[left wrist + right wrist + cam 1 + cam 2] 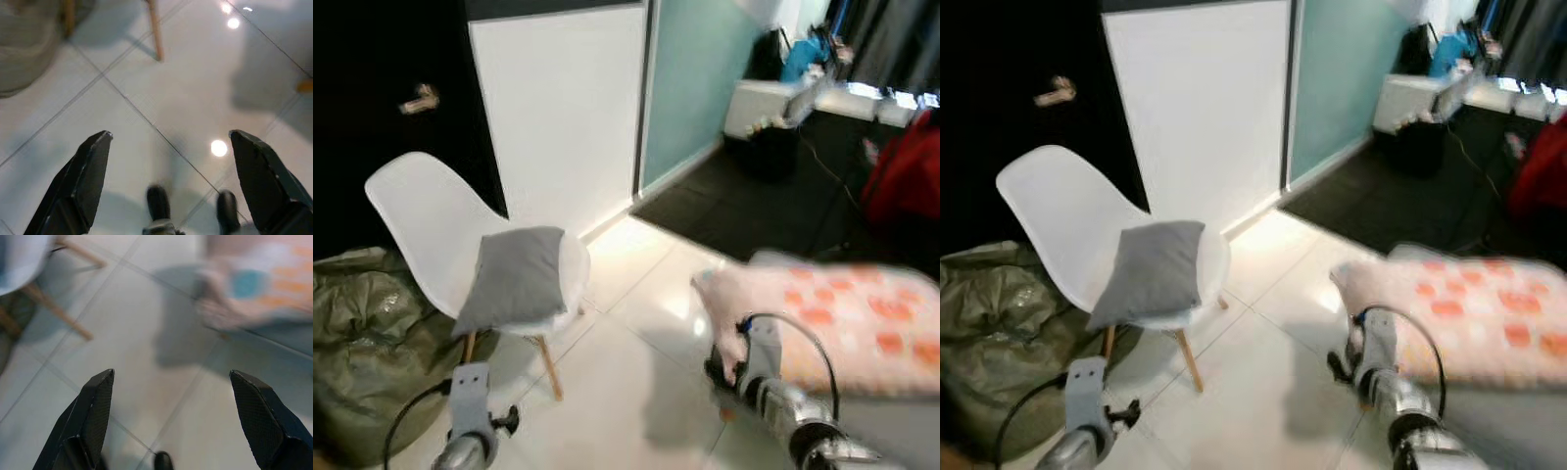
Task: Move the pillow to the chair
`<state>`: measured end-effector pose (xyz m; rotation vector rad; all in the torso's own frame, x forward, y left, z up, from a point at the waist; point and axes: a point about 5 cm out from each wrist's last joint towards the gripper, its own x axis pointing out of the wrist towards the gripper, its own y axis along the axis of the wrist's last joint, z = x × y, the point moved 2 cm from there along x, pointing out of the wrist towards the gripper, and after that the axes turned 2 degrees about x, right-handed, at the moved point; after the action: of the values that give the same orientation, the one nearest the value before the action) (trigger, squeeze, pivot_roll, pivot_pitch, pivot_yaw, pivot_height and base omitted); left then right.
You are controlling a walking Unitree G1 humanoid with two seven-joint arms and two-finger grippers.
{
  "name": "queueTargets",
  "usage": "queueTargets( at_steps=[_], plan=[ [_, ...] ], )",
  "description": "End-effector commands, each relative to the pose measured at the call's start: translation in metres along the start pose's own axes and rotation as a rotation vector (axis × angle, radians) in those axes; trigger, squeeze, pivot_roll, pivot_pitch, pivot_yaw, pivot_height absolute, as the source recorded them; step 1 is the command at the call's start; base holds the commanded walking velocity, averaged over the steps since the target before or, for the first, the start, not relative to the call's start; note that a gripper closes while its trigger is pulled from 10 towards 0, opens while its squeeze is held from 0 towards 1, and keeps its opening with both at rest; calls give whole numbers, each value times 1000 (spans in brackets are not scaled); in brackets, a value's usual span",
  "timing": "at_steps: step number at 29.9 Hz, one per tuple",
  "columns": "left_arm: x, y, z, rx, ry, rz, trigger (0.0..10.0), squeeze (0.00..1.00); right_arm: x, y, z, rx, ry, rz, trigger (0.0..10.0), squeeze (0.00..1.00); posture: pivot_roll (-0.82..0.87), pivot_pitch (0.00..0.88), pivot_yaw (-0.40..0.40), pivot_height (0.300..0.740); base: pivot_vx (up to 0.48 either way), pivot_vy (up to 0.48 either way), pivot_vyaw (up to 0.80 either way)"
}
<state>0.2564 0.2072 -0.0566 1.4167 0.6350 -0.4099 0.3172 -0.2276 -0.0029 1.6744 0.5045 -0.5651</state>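
A grey pillow rests tilted on the seat of a white shell chair with wooden legs, left of centre. Both arms hang low at the bottom of the head views, the left one in front of the chair and the right one beside the pink pillow. My left gripper is open above bare floor tiles, with a chair leg farther off. My right gripper is open as well, over tiles between the chair legs and the pink pillow's edge.
A pillow with a pink and orange patterned cover lies on a grey footstool at the right. An olive beanbag lies left of the chair. A white wall panel and a dark doorway are behind. Glossy tiles run between chair and footstool.
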Motion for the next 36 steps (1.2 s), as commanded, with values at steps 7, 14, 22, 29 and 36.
queueTargets(
  at_steps=[7, 14, 22, 29, 36],
  plan=[
    [1, 1, -4, -8, 9, -12, 10000, 0, 2, 6, -4, 26, -10, 20, 10000, 0, -163, 0, -18, 740, -103, 0, -706],
    [-1, -1, -16, -8, -4, -19, 10000, 0, 3, 9, -7, 28, -12, 26, 10000, 0, -154, 0, -18, 740, 0, 0, -706],
    [-5, -7, -33, -8, 15, -44, 10000, 0, 4, 6, -13, 30, -6, 20, 10000, 0, -148, 0, -15, 740, 0, 0, -706],
    [-6, -10, -36, -67, 16, -58, 10000, 0, 3, -4, -10, 37, -9, 3, 10000, 0, -135, 0, -4, 740, 0, 0, -706],
    [-6, -11, -32, -61, 7, -57, 10000, 0, 2, -9, -7, 47, -11, -3, 10000, 0, -130, 0, -3, 740, 0, 0, -706]
  ],
)
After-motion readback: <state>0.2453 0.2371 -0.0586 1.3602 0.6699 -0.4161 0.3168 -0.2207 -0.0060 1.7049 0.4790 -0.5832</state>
